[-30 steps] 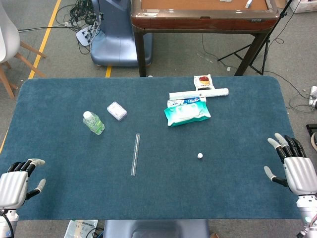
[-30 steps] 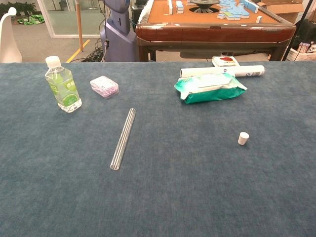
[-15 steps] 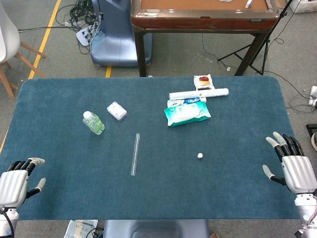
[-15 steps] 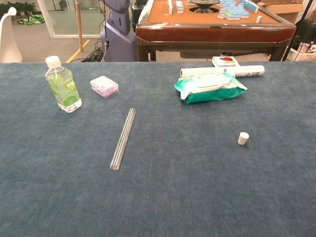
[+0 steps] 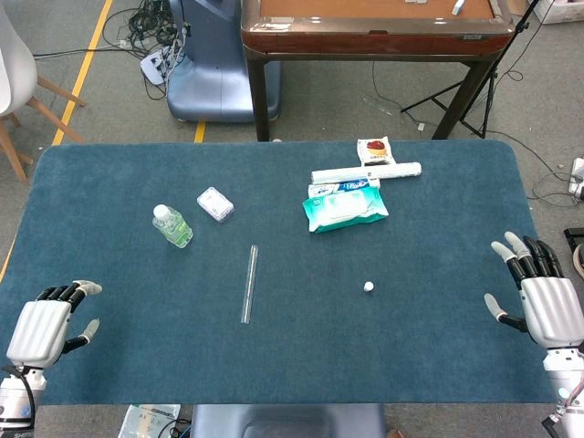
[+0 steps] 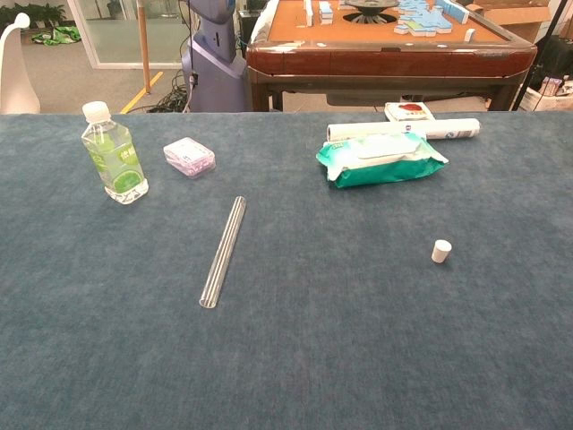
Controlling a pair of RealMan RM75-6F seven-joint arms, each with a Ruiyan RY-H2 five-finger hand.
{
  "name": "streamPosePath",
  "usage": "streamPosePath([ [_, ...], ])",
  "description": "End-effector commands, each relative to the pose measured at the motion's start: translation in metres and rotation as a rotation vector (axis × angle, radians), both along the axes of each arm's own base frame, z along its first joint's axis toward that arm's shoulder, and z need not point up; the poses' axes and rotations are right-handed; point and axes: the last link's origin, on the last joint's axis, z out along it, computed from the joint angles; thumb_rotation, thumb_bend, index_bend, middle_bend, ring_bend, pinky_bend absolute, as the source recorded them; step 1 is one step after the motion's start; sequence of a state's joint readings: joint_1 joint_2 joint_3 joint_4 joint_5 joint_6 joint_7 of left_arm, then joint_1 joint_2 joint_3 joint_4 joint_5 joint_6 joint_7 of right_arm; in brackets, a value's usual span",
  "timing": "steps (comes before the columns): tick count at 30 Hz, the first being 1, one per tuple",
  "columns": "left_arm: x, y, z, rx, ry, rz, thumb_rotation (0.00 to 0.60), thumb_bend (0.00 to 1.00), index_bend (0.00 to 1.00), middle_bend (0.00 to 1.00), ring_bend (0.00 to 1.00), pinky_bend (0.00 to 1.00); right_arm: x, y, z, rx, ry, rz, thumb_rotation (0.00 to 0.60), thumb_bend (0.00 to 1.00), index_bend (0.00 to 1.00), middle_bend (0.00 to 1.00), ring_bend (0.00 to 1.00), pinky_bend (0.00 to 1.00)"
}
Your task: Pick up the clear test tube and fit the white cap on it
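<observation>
1. The table (image 5: 109,201), covered in blue felt, carries everything; both hands sit at its near corners, seen only in the head view, and the chest view shows neither.
2. The left hand (image 5: 41,330) hovers at the near-left corner, palm down, fingers loosely spread, holding nothing. Compared with a second ago it has crept inward and forward over the felt, toward the middle of the table.
3. The right hand (image 5: 549,308) hangs at the near-right edge, fingers apart and empty. It has barely shifted, only a touch higher in the frame than before.
4. The clear test tube (image 5: 249,283) lies flat, ahead of the left hand and off to its inner side. Its long axis runs nearly front to back, open end nearest the robot in the chest view (image 6: 223,252). It lies well apart from both hands, but I judge it nearer the left, so that hand probably takes it, closing across the tube's width.
5. The white cap (image 5: 368,286) stands alone on the felt, between the tube and the right hand, ahead of that hand and well to its inner side; it is nearer the right hand than the left. Also clear in the chest view (image 6: 440,251).
6. Tube and cap have not moved since the earlier frames.
</observation>
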State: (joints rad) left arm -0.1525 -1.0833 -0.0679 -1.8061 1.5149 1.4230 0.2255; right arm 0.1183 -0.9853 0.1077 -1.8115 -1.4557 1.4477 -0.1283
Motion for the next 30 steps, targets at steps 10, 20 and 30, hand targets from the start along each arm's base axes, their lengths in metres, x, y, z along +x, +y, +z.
streamPosePath([
  [10, 0.024, 0.058, -0.02, -0.289, 0.019, -0.142, 0.6, 0.31, 0.28, 0.8, 0.79, 0.87, 0.01, -0.014, 0.011, -0.026, 0.002, 0.003, 0.6, 0.3, 0.14, 0.08, 0.0, 0.01],
  [20, 0.049, 0.113, -0.058, -0.46, 0.022, -0.133, 0.6, 0.59, 0.22, 1.0, 1.0, 1.0, 0.012, -0.018, 0.008, -0.014, 0.006, -0.01, 0.6, 0.3, 0.14, 0.08, 0.0, 0.01],
  [30, 0.077, 0.147, -0.094, -0.575, 0.036, -0.103, 0.6, 0.61, 0.09, 1.0, 1.0, 1.0, 0.012, -0.02, 0.007, -0.005, 0.01, -0.024, 0.6, 0.3, 0.14, 0.08, 0.0, 0.01],
])
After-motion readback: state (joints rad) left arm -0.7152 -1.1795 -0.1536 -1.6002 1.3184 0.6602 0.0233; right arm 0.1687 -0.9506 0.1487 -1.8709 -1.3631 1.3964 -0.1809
